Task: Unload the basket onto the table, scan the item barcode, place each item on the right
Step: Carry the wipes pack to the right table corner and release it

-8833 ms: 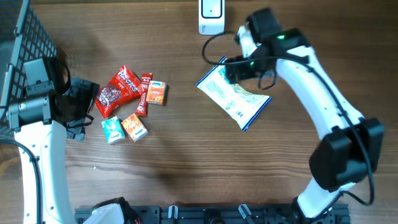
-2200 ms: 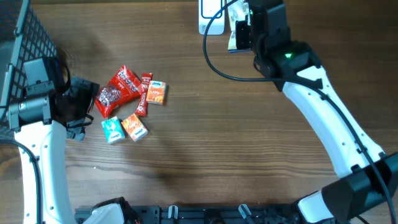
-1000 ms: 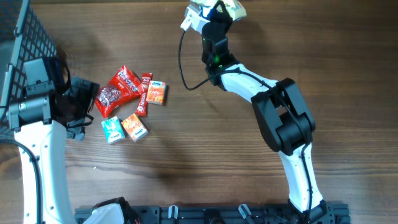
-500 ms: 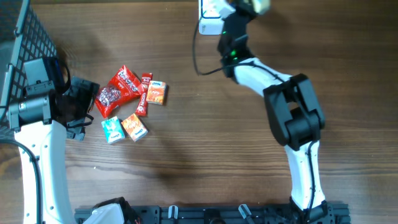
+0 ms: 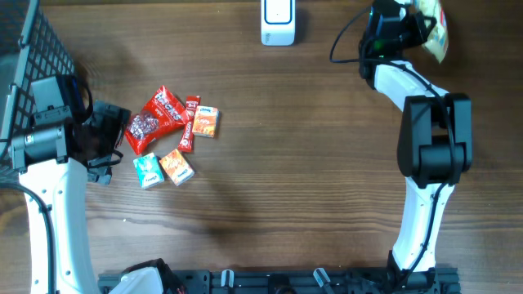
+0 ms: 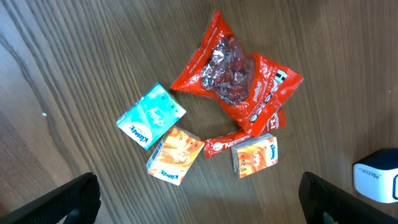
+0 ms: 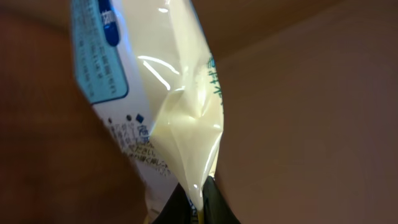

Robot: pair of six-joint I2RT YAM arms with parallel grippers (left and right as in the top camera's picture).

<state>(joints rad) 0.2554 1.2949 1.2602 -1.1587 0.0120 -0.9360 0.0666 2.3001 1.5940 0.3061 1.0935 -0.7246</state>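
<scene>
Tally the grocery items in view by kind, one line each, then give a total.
Red snack bag: 1
Small red bar: 1
Orange tissue packs: 2
Teal tissue pack: 1
White and blue pouch, held in the right gripper: 1
Total: 6

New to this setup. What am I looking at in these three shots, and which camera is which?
Two robot arms at a wooden table. The top picture looks down from above; the other two come from cameras on each wrist.

The left gripper hangs open above a pile of snacks: a red candy bag, a red candy bar, a teal tissue pack and two orange tissue packs. The white box at the table's far edge is the barcode scanner.

The right gripper is shut on the edge of a white pouch, held off at the far right corner.
</scene>
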